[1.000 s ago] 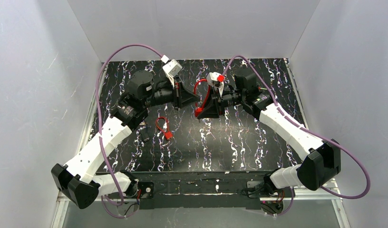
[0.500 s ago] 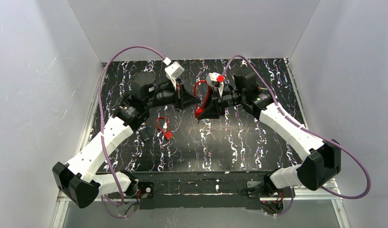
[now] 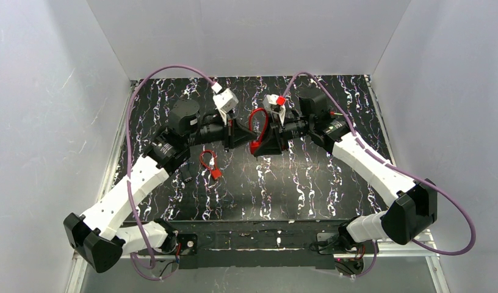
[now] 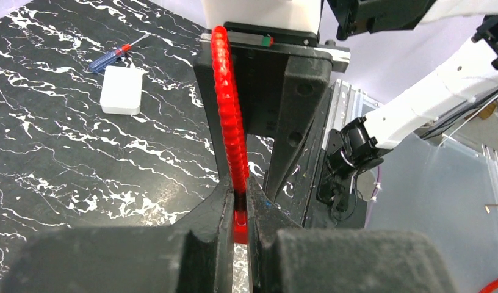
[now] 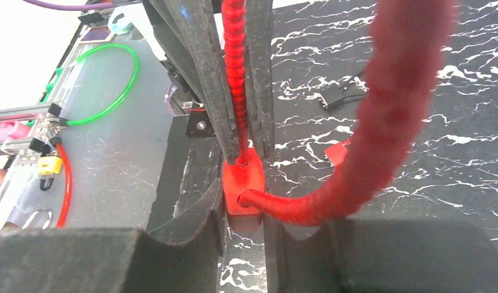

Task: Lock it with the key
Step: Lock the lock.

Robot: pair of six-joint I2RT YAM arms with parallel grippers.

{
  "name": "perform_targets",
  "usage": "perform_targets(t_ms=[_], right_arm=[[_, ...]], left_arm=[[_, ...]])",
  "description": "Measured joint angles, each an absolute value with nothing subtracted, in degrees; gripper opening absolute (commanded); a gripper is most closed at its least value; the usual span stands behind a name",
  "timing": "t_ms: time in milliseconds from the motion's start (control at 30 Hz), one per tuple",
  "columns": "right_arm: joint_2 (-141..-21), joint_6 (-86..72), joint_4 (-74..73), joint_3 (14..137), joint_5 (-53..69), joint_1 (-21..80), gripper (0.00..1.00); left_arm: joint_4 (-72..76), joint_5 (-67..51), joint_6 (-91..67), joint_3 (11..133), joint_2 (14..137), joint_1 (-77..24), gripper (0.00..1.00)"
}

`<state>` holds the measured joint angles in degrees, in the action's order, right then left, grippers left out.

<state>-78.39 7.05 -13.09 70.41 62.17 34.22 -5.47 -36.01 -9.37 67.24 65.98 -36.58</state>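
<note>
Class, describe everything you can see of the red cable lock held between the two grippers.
The red cable lock has a small blocky plastic-looking body and a ribbed cable looping out of it. Held aloft, its body sits in the right gripper while the left gripper pinches the cable beside the body.

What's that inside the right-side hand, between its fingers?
A small red lock body, its ribbed red cable looping out. The left hand pinches the cable's other end. The body's clamped sides are covered.

Red ribbed cable lock [image 5: 241, 180], looped, in midair.
</note>
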Motion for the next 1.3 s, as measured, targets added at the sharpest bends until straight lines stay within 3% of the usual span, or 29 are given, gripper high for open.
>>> perform_targets(t_ms=[500, 1033, 1133, 1233, 1300], right_arm=[[-79.4, 6.6, -16.8, 70.4, 62.5, 34.2, 0.01], [-79.3, 2.7, -14.5, 70.4, 61.5, 30.9, 0.01], [-79.1, -0.7, -10.5, 69.1, 62.4, 30.4, 0.01], [-78.9, -5.1, -4.1, 66.7, 63.6, 30.1, 0.01], [-78.6, -7.5, 0.8, 65.8, 64.0, 29.9, 0.01]], left_arm=[[-1.4, -36.2, -10.7, 61.5, 63.6, -36.2, 0.0], [7.5, -41.1, -25.5, 57.2, 65.4, -30.1, 0.0], [8.1, -41.3, -25.8, 57.2, 65.4, -29.7, 0.14], [6.7, -42.3, -25.1, 57.8, 65.4, -29.7, 0.4], [4.3, -44.0, -24.8, 57.8, 65.7, -30.0, 0.51]])
